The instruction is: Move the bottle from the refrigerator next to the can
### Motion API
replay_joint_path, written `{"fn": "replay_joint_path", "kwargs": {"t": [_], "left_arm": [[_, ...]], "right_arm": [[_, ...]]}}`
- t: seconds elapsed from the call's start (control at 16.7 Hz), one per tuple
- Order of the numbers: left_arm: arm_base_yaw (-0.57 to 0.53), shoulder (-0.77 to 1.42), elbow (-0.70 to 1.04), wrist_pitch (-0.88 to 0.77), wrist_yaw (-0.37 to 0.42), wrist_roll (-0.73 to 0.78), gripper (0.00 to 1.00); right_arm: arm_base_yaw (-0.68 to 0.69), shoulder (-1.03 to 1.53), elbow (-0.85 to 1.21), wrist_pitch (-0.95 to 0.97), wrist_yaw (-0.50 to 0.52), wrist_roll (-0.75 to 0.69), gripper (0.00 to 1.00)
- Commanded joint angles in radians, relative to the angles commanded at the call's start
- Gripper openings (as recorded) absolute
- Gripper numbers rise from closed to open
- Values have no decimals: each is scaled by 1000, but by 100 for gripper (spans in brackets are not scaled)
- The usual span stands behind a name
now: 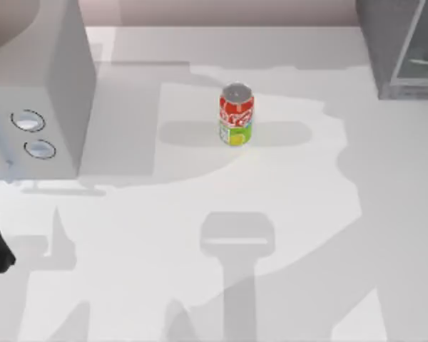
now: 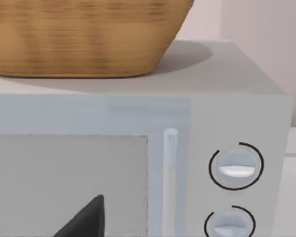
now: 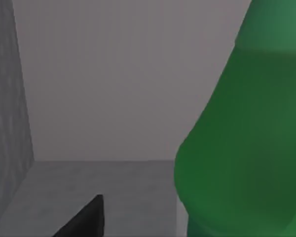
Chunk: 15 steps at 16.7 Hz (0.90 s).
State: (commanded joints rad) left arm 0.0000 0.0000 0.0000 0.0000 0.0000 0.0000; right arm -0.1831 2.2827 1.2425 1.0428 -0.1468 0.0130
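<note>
— Which gripper is working, and what is it doing?

— My right gripper (image 3: 84, 219) is reaching into the refrigerator (image 1: 399, 50), the grey cabinet at the table's two o'clock corner in the top view. Just one dark finger (image 3: 86, 217) is showing in my right wrist view, so I cannot tell how wide the jaws are standing, and I am seeing nothing held between them.

— Where is the bottle lying from it?

— The bottle (image 3: 241, 148) is standing upright on the cabinet floor, close in front of the wrist camera and off to one side of that finger, not yet between the jaws as far as I can judge. Its long axis is running vertical, shoulder tapering upward. I am judging that the gripper is needing to shift sideways toward the green body before closing around it.

— And the can?

— The can (image 1: 236, 114) is standing upright on the open table, a little toward twelve o'clock from the centre, well apart from the refrigerator, which lies toward its two o'clock. The bottle will be travelling out toward eight o'clock to reach it.

— Which arm is nearer?

— The right one, plainly. My left gripper (image 2: 84, 219) is idling at the nine o'clock side, facing the box with two knobs (image 2: 237, 168), which is carrying a basket (image 2: 84, 34).
</note>
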Motion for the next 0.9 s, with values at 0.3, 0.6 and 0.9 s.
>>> {"fn": "replay_joint_path", "kwargs": {"t": [0.3, 0.6, 0.9], "left_arm": [[0, 0, 0, 0, 0, 0, 100], [0, 0, 0, 0, 0, 0, 100], [0, 0, 0, 0, 0, 0, 100]], "right_arm": [[0, 3, 6, -3, 1, 0, 92], [0, 3, 6, -3, 1, 0, 55], [0, 3, 6, -3, 1, 0, 17]]}}
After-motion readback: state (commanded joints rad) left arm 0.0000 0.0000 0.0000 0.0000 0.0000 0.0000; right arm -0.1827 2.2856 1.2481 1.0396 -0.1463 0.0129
